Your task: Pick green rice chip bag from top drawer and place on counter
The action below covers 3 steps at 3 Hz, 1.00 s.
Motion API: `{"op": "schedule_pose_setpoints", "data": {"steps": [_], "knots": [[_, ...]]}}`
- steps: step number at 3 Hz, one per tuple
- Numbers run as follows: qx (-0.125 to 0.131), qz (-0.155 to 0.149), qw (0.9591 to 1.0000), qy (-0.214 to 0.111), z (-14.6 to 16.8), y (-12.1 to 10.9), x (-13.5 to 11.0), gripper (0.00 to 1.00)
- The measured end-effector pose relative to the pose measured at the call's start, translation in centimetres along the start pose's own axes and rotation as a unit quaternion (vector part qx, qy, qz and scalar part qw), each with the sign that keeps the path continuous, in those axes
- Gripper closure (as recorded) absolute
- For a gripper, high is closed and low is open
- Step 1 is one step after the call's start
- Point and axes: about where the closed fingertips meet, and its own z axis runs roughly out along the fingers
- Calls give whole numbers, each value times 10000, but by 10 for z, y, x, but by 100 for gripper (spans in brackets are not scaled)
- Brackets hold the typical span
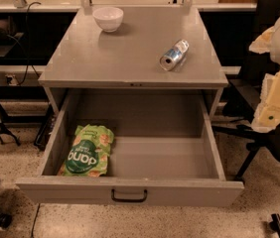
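The green rice chip bag lies flat in the front left corner of the open top drawer, its dark green round patch facing up. The drawer is pulled fully out, with its black handle on the front panel. The grey counter is the cabinet's top, above and behind the drawer. My gripper is at the right edge of the view, a cream-coloured part of the arm, raised beside the cabinet and well to the right of the bag. It holds nothing that I can see.
A white bowl stands at the back left of the counter. A silver-blue can lies on its side at the counter's right. A black chair base stands on the floor to the right, and cables and stands are at the left.
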Motion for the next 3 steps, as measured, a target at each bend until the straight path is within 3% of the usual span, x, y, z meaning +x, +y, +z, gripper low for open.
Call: {"op": "schedule_pose_setpoints", "data": {"steps": [2, 3], "knots": [[53, -175, 9998, -96, 0, -2, -9, 0], [40, -371, 9987, -339, 13, 2, -30, 0]]}}
